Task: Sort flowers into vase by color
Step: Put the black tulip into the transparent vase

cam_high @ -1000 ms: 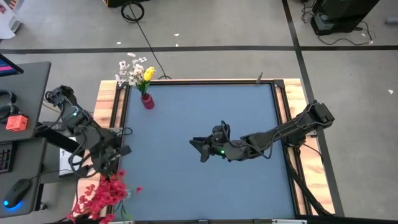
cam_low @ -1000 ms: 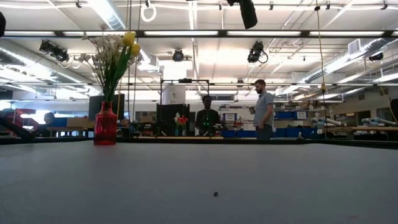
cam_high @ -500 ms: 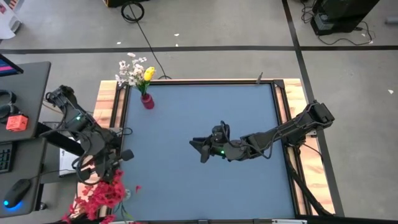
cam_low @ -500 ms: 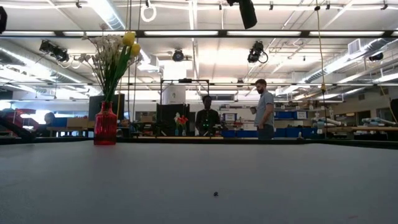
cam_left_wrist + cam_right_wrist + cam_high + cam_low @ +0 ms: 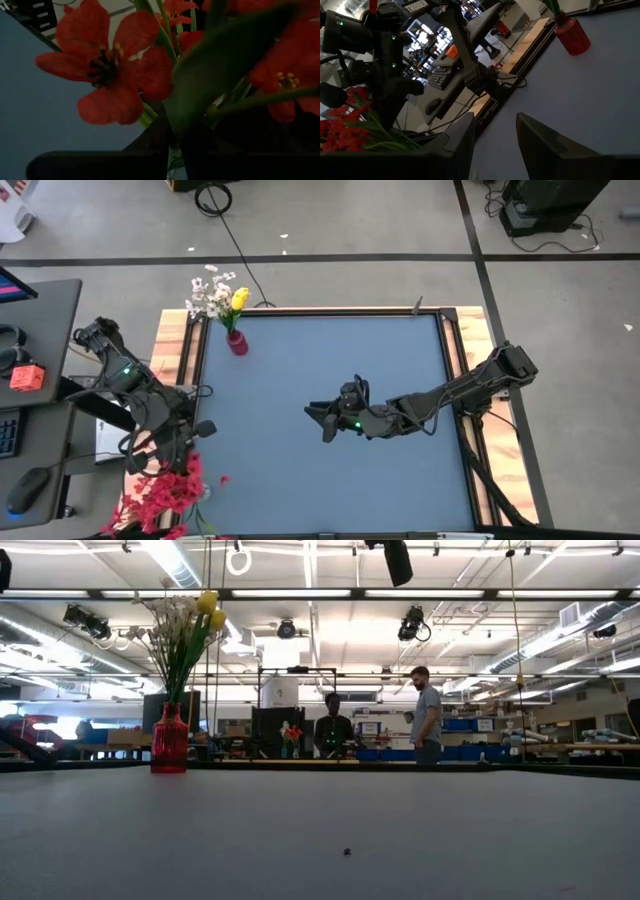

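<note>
Left wrist view, filled with red blossoms (image 5: 112, 75) and green stems (image 5: 165, 22) pressed right against the lens, dark fingers of the left gripper (image 5: 170, 150) low in the frame, closed on the stems running down between them. Seen from the high view at the lower left of the frame: left gripper (image 5: 190, 442) at the table's left edge, holding the red sprays (image 5: 160, 498), blossoms fanned toward the bottom left corner, beyond the wooden border.

Right gripper (image 5: 318, 420) at mid-frame in the high view, over the blue table (image 5: 400, 350), arm stretched in from the right edge; fingers spread, as shown in the right wrist view by two dark fingers (image 5: 540, 137) with a clear gap between them, nothing held. Also caught in the right wrist view: left arm (image 5: 395, 65) with the red blossoms at the left edge of the frame, and the vase at the upper right.

Red vase (image 5: 237, 343) upright in the upper left corner of the table, carrying white blossom clusters (image 5: 208, 295) and a yellow tulip (image 5: 240, 299). Same vase (image 5: 169, 740) at the left of the low view, stems rising well above it, yellow tulip (image 5: 207, 603) on top. Two people (image 5: 424, 716) standing in the room beyond the table.
</note>
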`<act>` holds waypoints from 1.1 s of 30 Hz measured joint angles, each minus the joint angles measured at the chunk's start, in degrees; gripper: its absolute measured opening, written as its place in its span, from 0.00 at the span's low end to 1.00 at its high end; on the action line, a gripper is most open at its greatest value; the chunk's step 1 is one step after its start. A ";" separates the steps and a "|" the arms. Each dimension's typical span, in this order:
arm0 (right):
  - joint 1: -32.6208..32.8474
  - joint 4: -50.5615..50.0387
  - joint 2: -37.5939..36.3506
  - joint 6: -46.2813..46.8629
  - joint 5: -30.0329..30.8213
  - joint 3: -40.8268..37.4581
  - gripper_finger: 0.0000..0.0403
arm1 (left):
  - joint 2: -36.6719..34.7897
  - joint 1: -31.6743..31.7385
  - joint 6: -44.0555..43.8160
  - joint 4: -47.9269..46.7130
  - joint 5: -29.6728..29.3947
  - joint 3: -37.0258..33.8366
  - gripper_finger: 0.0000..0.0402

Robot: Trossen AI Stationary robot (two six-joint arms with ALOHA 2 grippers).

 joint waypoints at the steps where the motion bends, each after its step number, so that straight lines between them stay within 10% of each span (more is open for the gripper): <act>1: 0.00 0.01 0.00 0.01 -0.01 0.00 0.38 | 0.00 0.00 -0.17 0.01 0.00 0.00 0.12; 16: 0.11 0.01 0.00 -0.01 -1.10 0.00 0.38 | -1.09 0.00 -5.41 -0.66 0.99 2.36 0.45; 33: 0.04 0.08 0.00 -0.45 -1.50 -0.02 0.38 | 0.07 0.09 -8.03 -10.57 -3.02 10.45 0.50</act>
